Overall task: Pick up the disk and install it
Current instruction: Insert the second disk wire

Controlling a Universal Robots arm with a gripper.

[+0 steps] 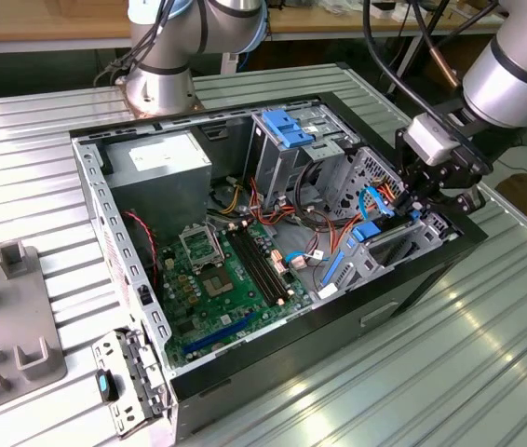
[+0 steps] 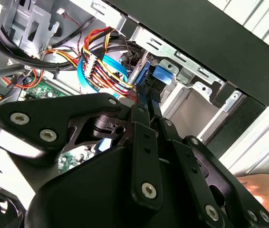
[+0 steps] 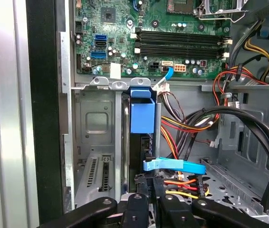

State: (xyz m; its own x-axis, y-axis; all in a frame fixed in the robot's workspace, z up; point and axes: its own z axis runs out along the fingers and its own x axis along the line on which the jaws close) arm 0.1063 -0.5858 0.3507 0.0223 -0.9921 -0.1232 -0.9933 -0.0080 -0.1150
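The disk (image 3: 141, 116) stands on edge in a slot of the metal drive bay (image 3: 94, 142), its bright blue carrier rail facing up and the dark drive body below it. My gripper (image 3: 148, 187) is at the disk's outer end, the black fingers closed narrowly around it. In the second wrist view the gripper (image 2: 146, 107) tapers to the blue rail of the disk (image 2: 156, 78). In the exterior view the gripper (image 1: 422, 209) hangs over the case's front corner at the exterior view's right, right above the disk (image 1: 375, 233) in its bay.
The open computer case (image 1: 245, 363) lies on a ribbed metal table. Inside are the green motherboard (image 1: 222, 289), a grey power supply (image 1: 156, 172), an upper drive cage with a blue latch (image 1: 287, 130) and bundled cables (image 3: 191, 123). A grey fixture (image 1: 12, 317) sits at the exterior view's left.
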